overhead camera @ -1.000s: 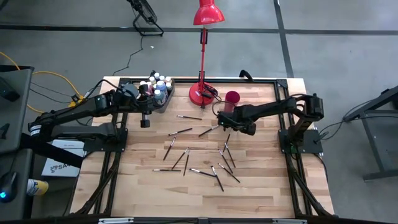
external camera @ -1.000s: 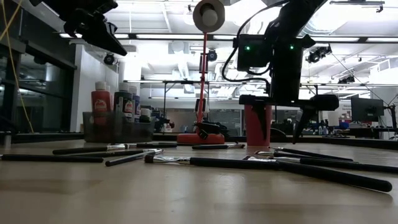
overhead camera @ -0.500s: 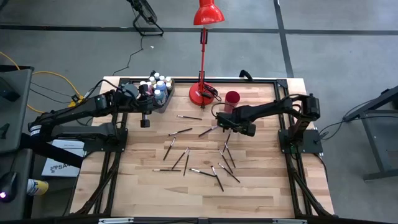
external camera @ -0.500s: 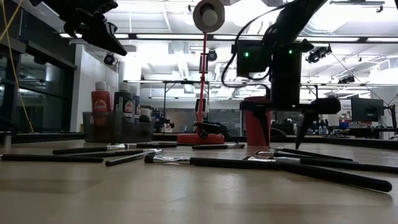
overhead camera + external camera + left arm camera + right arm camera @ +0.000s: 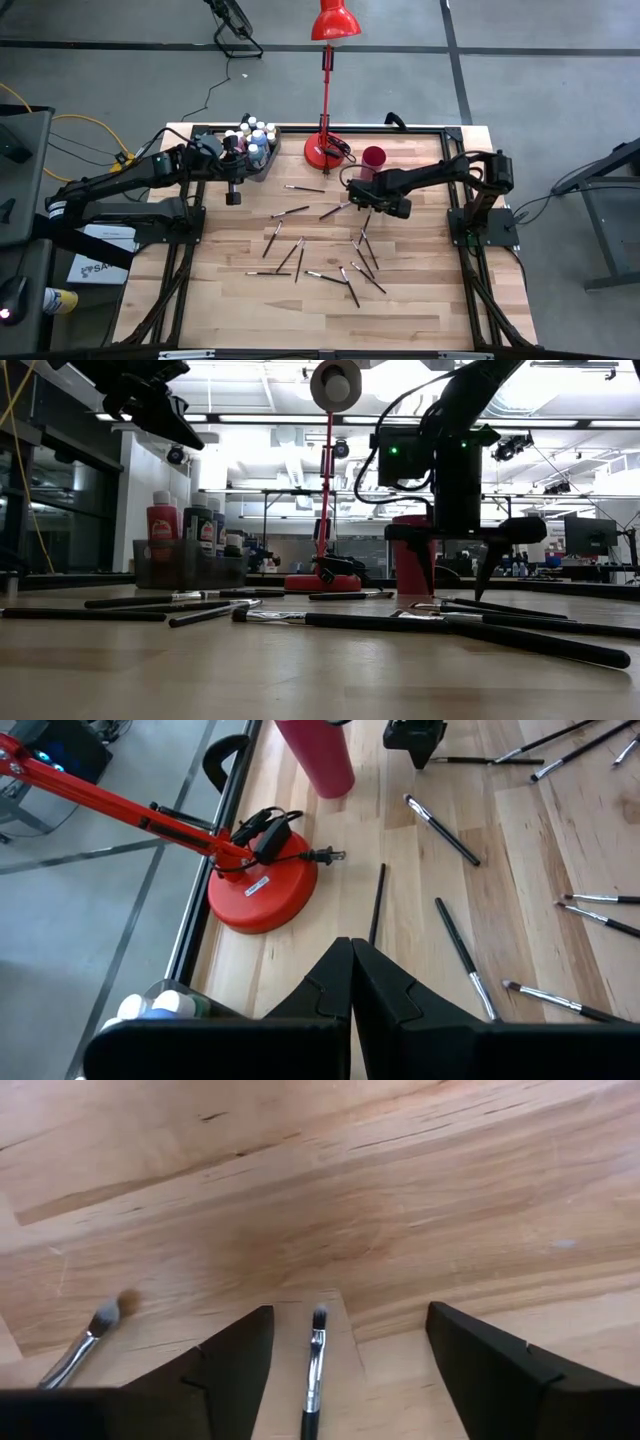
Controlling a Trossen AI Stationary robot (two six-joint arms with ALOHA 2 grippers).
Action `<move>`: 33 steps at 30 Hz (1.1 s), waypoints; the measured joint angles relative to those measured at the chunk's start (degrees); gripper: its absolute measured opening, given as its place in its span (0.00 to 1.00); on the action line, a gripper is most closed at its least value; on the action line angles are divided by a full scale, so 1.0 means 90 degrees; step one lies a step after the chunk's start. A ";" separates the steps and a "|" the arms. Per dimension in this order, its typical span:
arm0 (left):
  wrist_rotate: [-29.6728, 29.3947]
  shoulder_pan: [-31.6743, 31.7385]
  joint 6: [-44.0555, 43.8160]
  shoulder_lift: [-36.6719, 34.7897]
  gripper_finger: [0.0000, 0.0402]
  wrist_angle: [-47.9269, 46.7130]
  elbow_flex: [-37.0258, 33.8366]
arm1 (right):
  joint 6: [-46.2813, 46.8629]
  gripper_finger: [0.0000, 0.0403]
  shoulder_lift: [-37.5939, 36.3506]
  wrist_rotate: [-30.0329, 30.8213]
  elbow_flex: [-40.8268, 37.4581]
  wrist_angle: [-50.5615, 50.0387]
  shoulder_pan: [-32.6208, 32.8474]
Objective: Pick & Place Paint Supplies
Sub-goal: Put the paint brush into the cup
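Done: the paint bottles (image 5: 254,136) stand in the grey bin (image 5: 262,160), upper left of the high view.
Left: about a dozen paintbrushes (image 5: 300,256) lie scattered mid-frame on the table (image 5: 420,310).
My right gripper (image 5: 364,205): fingers apart, straddling one brush (image 5: 314,1360), nothing clamped.
My left gripper (image 5: 233,197): fingers together, empty, beside the bin.
Hidden: the bin's bottom, the exact brush count, and the inside of the red cup (image 5: 373,160).

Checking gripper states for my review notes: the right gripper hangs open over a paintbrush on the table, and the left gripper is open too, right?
Not quite. The left gripper is shut; the left wrist view shows its fingers pressed together. The right gripper does hang open over a paintbrush.
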 joint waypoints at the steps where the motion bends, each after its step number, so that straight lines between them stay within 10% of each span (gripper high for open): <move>1: -0.0002 0.0000 0.0000 0.0000 0.00 0.0000 0.0000 | 0.0000 0.61 0.0002 -0.0015 0.0000 -0.0011 -0.0002; 33: -0.0002 0.0001 0.0000 0.0002 0.00 -0.0007 0.0000 | -0.0010 0.15 0.0010 -0.0233 -0.0012 -0.0051 0.0175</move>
